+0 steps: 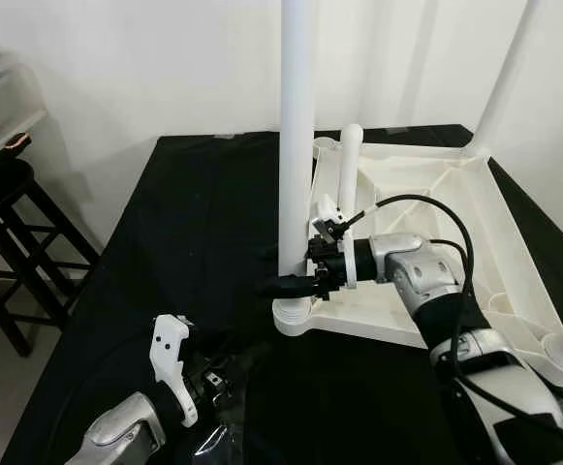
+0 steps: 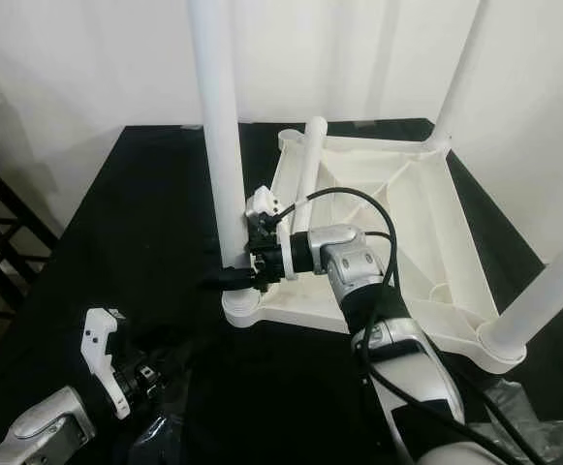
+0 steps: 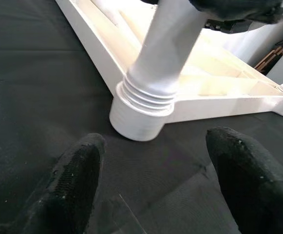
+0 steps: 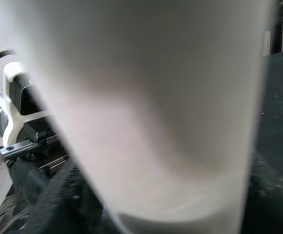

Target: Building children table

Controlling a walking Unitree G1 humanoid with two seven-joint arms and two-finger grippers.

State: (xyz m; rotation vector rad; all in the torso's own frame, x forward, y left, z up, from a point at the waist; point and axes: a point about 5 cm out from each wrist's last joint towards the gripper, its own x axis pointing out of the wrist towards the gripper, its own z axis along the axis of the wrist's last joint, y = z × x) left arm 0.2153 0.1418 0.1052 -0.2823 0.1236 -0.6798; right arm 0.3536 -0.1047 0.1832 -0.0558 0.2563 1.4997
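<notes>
Left gripper [image 1: 225, 380] waits at 7 o'clock, fingers [image 3: 75, 180] spread, while right gripper [image 1: 283, 281] pinches the leg [image 1: 297, 145] standing in the tabletop [image 1: 436, 223] corner on the bench [image 1: 194, 223]; threads show, so screwing probably continues.

right arm [image 1: 426, 276]: silver rounded shell, black joint bands, white collar | black cable [image 1: 455, 228] looping over wrist | right claw [image 1: 286, 284]: black | left arm [image 1: 121, 436]: silver, white bracket [image 1: 170, 363] | left claw [image 3: 151, 170]: black textured fingers [image 3: 75, 178]
</notes>
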